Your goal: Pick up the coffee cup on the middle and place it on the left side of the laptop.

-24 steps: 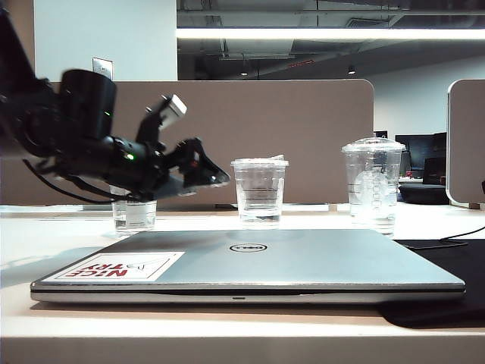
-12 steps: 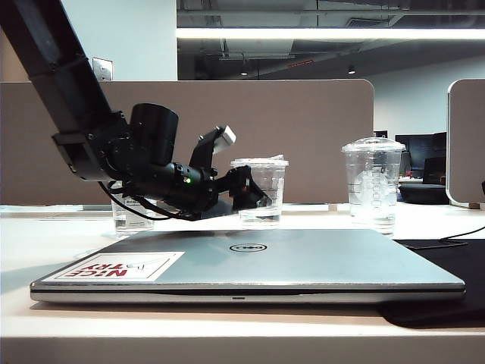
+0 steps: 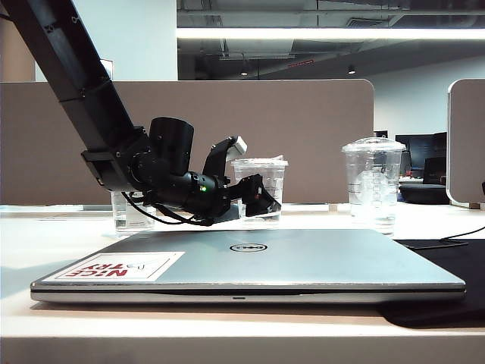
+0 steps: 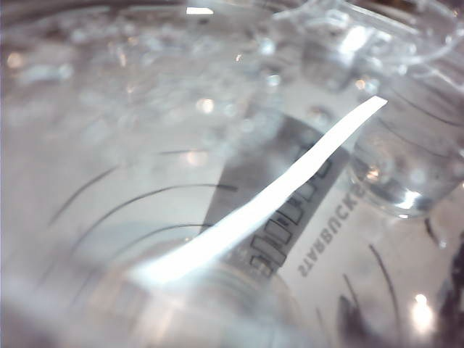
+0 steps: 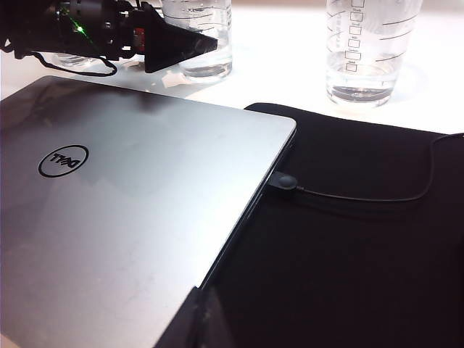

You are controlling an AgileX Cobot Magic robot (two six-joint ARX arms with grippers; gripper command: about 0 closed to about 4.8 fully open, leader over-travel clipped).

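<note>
Now, laptop (image 3: 303,262): lay closed at the table's front.
Left gripper (image 3: 261,203): reached over the laptop's rear edge, jaws wide about the coffee cup's base.
Coffee cup (image 3: 260,186): stood upright mid-table behind the laptop.
Right gripper: fingers shut on nothing.

L arm (image 3: 83,83) angled down, left gripper (image 3: 265,203) jaws wide apart

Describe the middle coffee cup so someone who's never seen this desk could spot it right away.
Find the closed silver laptop; three clear cups stand behind it. The coffee cup is the middle one, where the open left gripper reaches. Its lid is flat with a raised tab, unlike the taller domed-lid cup.
</note>
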